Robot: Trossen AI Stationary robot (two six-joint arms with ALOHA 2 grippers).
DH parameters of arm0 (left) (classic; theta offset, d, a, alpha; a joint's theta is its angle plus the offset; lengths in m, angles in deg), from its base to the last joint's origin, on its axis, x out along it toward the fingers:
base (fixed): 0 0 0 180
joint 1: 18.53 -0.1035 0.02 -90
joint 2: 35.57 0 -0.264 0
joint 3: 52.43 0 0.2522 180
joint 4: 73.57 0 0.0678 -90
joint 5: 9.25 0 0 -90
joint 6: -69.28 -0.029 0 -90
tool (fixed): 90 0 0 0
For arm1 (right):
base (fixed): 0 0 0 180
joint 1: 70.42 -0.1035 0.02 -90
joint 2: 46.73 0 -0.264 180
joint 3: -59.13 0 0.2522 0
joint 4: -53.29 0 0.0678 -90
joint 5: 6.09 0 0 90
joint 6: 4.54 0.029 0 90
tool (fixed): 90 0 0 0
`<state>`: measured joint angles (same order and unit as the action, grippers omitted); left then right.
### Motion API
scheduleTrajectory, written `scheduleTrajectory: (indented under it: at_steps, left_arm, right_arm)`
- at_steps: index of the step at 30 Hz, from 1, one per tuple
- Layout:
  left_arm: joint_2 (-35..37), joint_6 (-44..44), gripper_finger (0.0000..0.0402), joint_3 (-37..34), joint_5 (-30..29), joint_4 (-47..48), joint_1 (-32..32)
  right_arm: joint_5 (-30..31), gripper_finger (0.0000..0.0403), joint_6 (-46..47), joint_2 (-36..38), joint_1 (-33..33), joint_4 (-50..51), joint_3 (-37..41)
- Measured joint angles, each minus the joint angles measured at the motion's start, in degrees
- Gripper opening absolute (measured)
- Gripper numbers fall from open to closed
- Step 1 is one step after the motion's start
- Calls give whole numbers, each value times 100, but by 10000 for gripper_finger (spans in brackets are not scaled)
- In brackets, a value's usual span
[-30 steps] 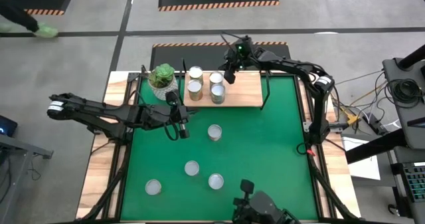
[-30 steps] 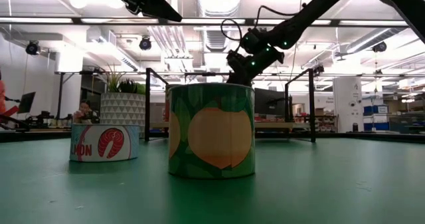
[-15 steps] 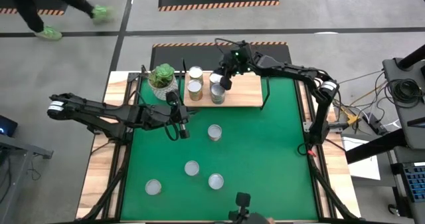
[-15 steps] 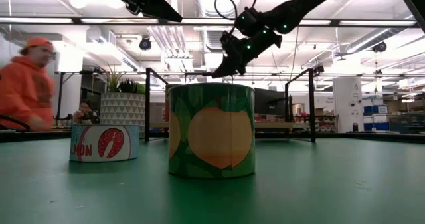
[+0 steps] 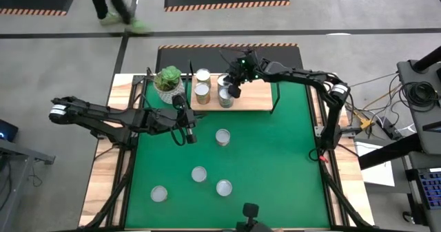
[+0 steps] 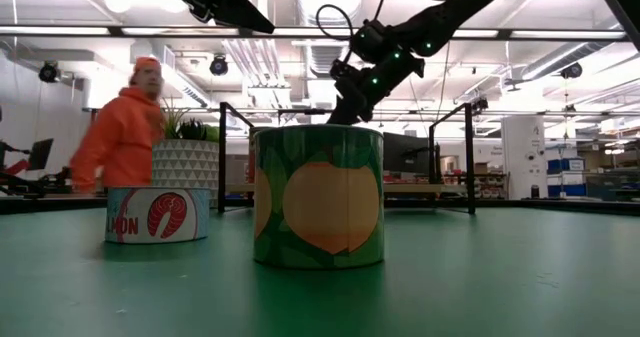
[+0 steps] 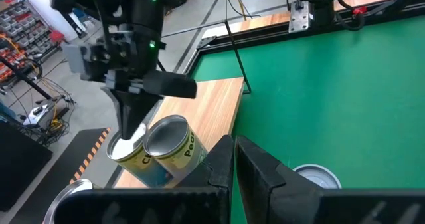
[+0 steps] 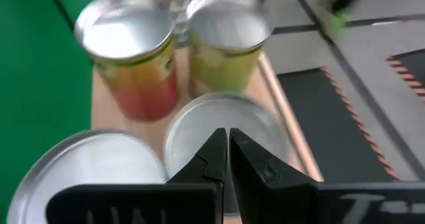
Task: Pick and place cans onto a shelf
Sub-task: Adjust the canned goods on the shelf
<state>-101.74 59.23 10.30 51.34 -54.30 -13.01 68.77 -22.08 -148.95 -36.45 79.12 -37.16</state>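
Observation:
Several cans stand on the light-wood shelf (image 5: 256, 98) at the far edge: two on its left (image 5: 202, 83), and two further right (image 5: 225, 91). Several more cans (image 5: 222, 137) stand on their bases on the green mat. My right gripper (image 5: 234, 90) is shut and points down at the silvery top of the far one of the two right cans (image 8: 229, 121). My left gripper (image 5: 188, 137) hangs shut over the mat, left of the middle, with nothing in it. My right gripper's shut fingertips (image 7: 128, 129) come slanting down from the far right onto the middle of a can's flat top (image 7: 119, 147). I cannot tell whether they touch the lid or stand just above it. The can stands upright on the shelf.
A white pot with a green plant (image 5: 169, 82) stands at the shelf's left end. Thin black posts (image 6: 468, 157) rise at the shelf's ends. A person in orange (image 6: 125, 137) passes beyond the table's far side. Open mat lies on the right half.
My right gripper, shut throughout, has moved from the shelf's far edge toward the table's near side, and has rolled slightly. It now stands over the right pair of cans. The cans have not moved. A person has walked past behind the table.

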Motion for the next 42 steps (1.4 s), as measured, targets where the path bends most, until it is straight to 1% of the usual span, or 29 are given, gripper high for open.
scheduleTrajectory:
  at_steps: [8, 19, 36, 42]
  left_arm:
    - [0, 0, 0, -2, 2, 1, -1]
    - [0, 0, 0, 0, 2, 3, 1]
    - [2, 0, 0, 0, 2, 6, 1]
    - [2, 1, 0, 0, 2, 6, 1]
  right_arm:
    - [74, 9, 0, -100, 17, 4, 0]
    - [614, 9, -108, -85, 17, 129, -39]
    - [626, 9, -109, -17, 13, 250, -42]
    - [626, 9, -98, 226, -55, 263, -39]
